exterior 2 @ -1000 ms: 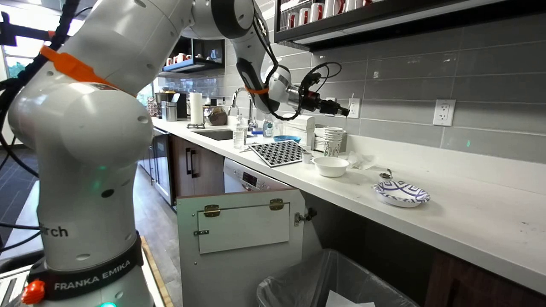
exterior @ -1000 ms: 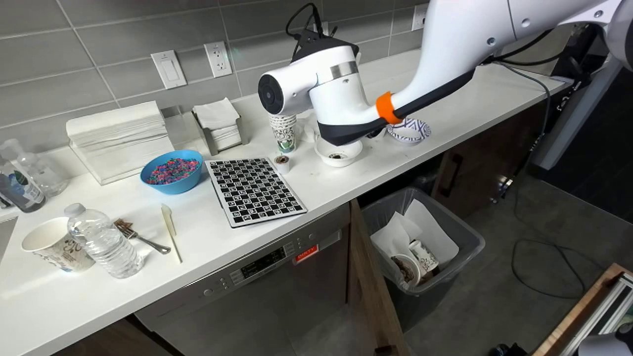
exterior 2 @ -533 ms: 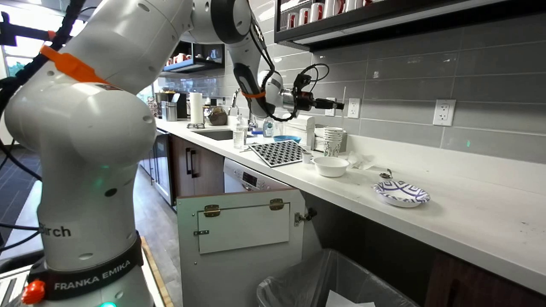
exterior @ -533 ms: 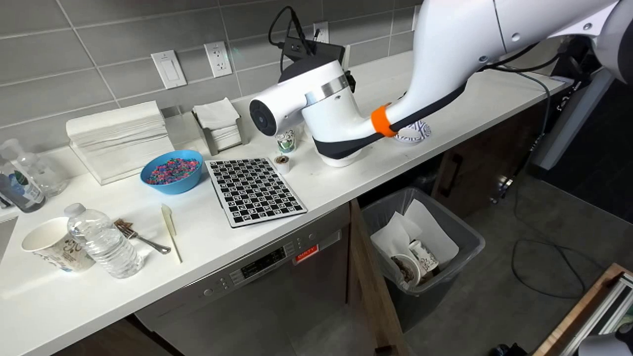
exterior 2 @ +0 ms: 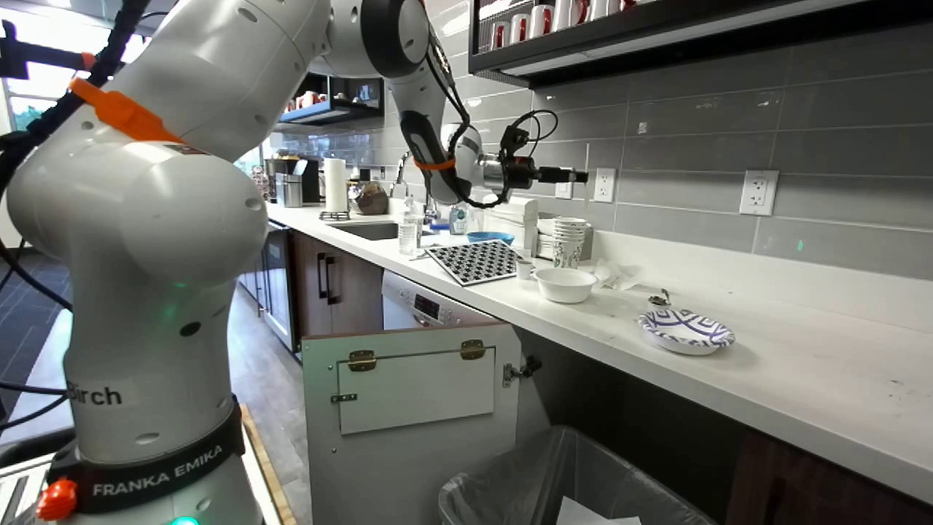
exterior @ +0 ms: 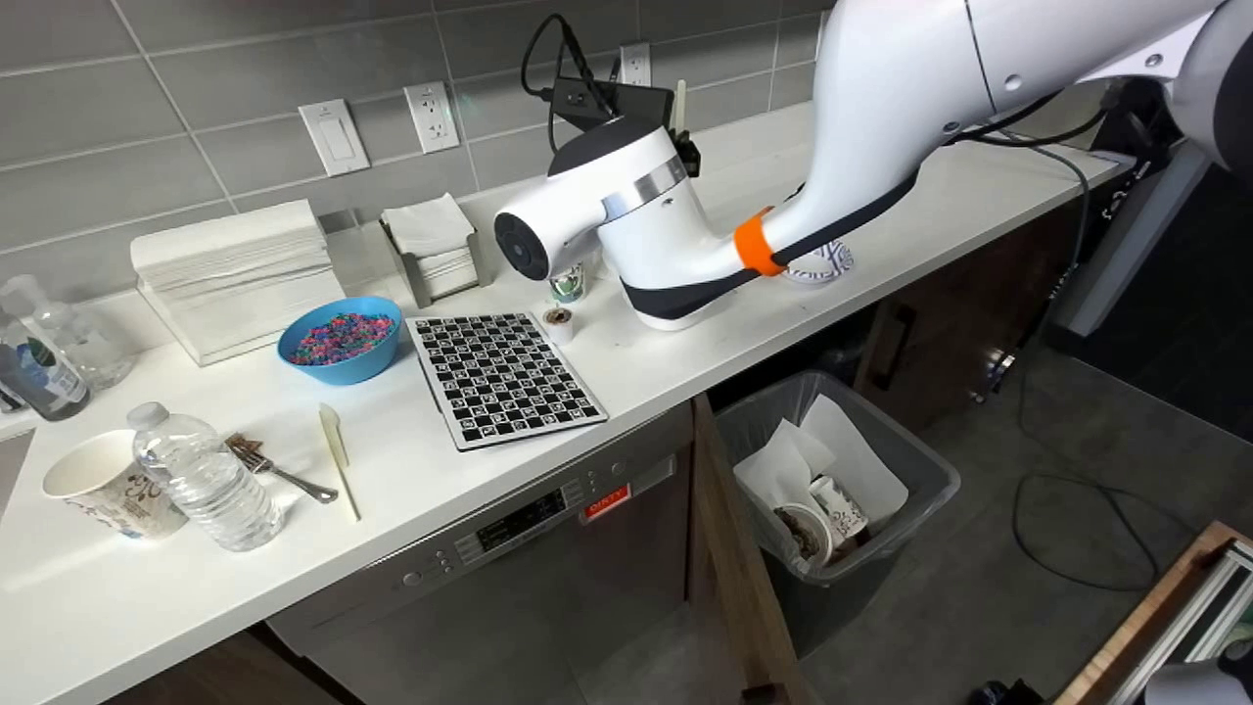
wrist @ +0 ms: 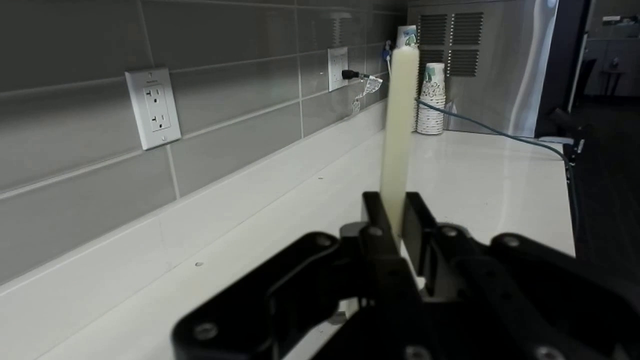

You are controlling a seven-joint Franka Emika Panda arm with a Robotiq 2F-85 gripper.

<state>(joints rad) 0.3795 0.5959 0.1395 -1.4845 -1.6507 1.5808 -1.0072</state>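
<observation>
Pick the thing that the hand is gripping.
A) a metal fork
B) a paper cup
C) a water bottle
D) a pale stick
D, since the wrist view shows a pale stick sticking up, clamped in the hand.

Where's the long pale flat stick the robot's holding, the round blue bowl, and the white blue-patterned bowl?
Long pale flat stick (wrist: 398,135), wrist view: its middle.
Round blue bowl (exterior: 360,370), in an exterior view: outer wall.
White blue-patterned bowl (exterior 2: 686,328), in an exterior view: patterned inside.
</observation>
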